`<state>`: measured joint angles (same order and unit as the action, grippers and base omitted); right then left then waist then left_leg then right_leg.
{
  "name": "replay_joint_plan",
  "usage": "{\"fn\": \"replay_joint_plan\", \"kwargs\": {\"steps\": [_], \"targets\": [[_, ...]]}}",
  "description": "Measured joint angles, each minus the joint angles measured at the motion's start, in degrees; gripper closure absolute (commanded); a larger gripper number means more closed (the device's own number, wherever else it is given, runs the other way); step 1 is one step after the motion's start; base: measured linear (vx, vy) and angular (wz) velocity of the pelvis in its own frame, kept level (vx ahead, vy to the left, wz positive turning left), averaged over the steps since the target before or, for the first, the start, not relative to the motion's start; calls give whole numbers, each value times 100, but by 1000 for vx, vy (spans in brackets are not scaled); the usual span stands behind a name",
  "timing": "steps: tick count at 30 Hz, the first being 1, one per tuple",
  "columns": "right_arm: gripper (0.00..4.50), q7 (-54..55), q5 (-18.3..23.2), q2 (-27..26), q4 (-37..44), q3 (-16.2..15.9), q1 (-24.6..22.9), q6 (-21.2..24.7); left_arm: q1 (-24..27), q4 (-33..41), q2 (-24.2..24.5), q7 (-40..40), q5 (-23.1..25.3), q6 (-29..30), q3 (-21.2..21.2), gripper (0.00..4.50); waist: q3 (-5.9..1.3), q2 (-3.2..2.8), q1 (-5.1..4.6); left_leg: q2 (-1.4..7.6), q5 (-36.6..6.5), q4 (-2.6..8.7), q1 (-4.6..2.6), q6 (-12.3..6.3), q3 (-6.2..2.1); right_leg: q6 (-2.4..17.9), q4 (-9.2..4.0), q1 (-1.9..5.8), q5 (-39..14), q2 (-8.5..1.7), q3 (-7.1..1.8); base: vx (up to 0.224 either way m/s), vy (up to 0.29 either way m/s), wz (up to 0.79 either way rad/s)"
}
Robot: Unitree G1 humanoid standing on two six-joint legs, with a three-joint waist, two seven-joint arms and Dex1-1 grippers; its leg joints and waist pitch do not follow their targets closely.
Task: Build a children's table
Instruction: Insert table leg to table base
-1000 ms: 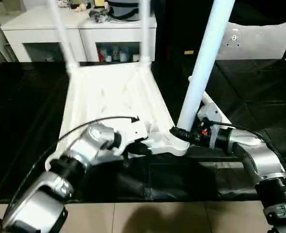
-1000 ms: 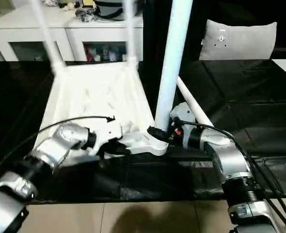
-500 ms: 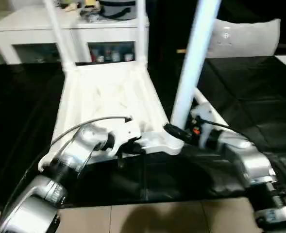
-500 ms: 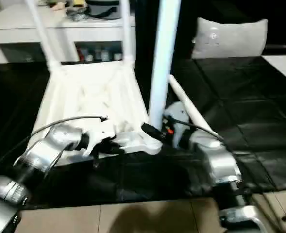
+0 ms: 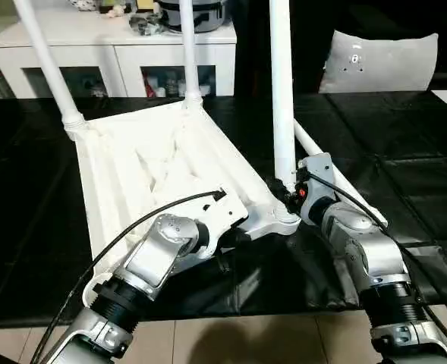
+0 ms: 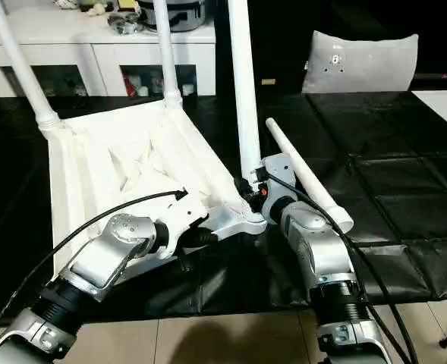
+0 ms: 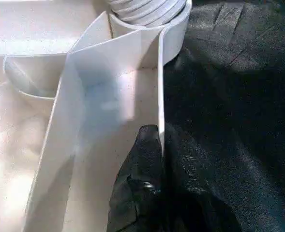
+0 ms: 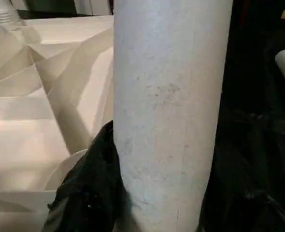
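The right claw (image 5: 288,189) is clamped on the base of the third leg (image 5: 281,91), its black fingers (image 8: 91,188) wrapped around the round shaft just above the near right corner socket (image 5: 284,222). The leg stands nearly upright in that socket; whether it is fully seated cannot be told. The left claw (image 5: 234,233) is pinched together on the thin side wall of the table top (image 5: 155,163), close beside the same socket, one finger (image 7: 142,159) pressed against the inner face of the rim.

The table top lies upside down on the black desk (image 5: 33,227), ribbed underside facing up. Two legs (image 5: 45,61) already rise from the far corner sockets, and the fourth leg (image 6: 306,174) lies loose on the desk just beside the right arm.

All of it is white moulded plastic, probably light and fairly stiff, though the thin rim may flex under a hard pinch. The smooth, tapered legs look slippery, so a grip low on the shaft, near the socket, seems best for pushing or twisting straight down. With long legs standing, the top could tip or slide, so bracing the rim beside the working corner is sensible.
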<state>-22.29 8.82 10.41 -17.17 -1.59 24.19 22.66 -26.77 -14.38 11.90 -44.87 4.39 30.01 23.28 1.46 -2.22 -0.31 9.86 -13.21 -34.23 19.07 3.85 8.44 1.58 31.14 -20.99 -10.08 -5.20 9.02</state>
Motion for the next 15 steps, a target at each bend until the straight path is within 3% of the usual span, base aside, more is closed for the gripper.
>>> {"fn": "replay_joint_plan", "kwargs": {"steps": [6,13,15], "targets": [[262,-73,264,-96,-135,264,-81,-661,-82,-119,178,6,44,-506,41,450,64,32,-15,-1,-5,19,25,-10,2,-1,3,-32,3,0,-3,0,0,0],[262,-294,721,-57,-39,833,-115,-1146,-539,-849,452,22,90,-1446,-16,450,71,23,95,5,33,22,168,-57,32,38,115,-218,98,0,-39,0,0,0],[262,-323,772,41,82,1017,-146,-1172,-634,-1031,540,36,105,-1607,-127,450,75,15,76,7,34,15,197,-59,38,60,168,-271,73,-1,-44,0,0,0]]}}
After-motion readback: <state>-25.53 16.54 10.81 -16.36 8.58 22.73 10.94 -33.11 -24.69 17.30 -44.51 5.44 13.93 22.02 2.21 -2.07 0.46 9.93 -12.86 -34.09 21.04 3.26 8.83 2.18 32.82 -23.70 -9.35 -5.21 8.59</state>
